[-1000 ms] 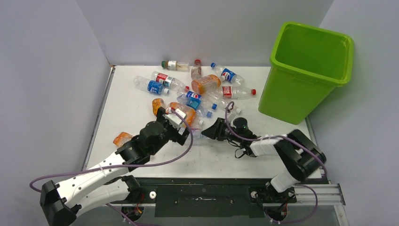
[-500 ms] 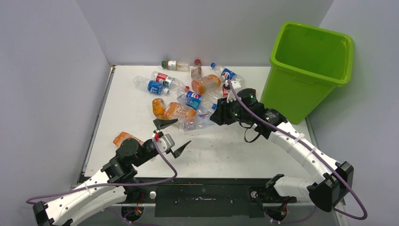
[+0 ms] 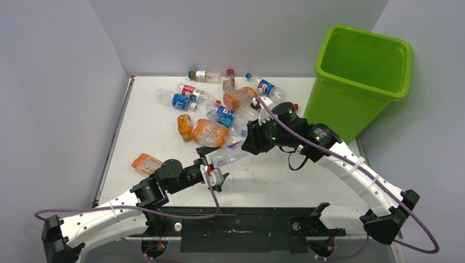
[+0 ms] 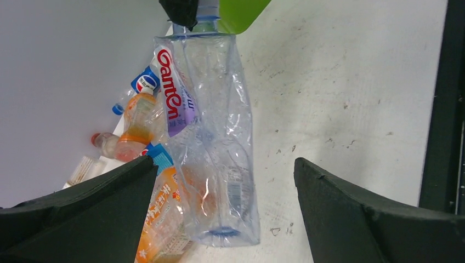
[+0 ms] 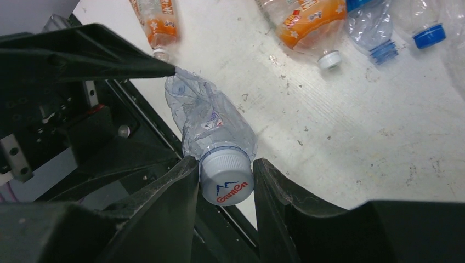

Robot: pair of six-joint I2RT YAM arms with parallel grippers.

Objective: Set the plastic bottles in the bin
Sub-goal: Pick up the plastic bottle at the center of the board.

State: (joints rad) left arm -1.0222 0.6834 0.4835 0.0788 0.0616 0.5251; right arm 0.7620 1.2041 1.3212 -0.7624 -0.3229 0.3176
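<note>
Right gripper (image 5: 225,163) tight on crumpled clear bottle (image 5: 211,123); left gripper (image 4: 225,164) agape

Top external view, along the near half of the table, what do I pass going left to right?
Lone orange bottle → left tool → crushed clear bottle → right tool → green bin.
</note>
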